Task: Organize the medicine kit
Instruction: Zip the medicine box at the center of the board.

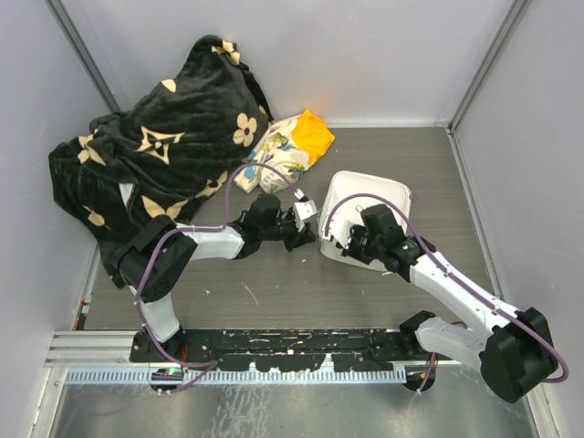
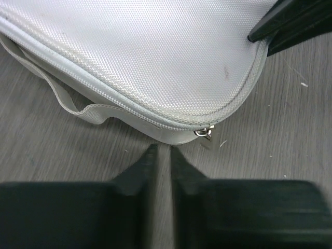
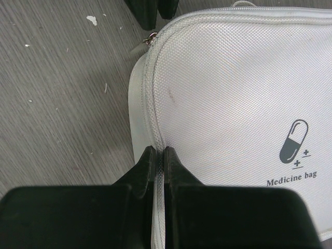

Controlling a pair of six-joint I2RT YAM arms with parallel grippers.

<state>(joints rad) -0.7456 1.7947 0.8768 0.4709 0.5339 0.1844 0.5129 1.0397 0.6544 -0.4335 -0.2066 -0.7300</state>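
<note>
The medicine kit (image 1: 374, 205) is a white zip case lying shut on the table, with its pill logo (image 3: 293, 141) on top. My right gripper (image 3: 160, 152) is shut on the kit's piped lid edge at its near left side, and it also shows in the top view (image 1: 351, 245). My left gripper (image 2: 163, 150) is slightly open and empty, its tips on the table just short of the kit's corner (image 2: 171, 132). The metal zipper pull (image 2: 206, 134) lies just right of those tips. In the top view the left gripper (image 1: 306, 230) sits at the kit's left edge.
A black flower-patterned blanket (image 1: 160, 146) is heaped at the back left. A floral-and-orange cloth bundle (image 1: 290, 151) lies behind the left gripper. The kit's webbing strap (image 2: 72, 106) loops onto the table. Grey walls close in on three sides.
</note>
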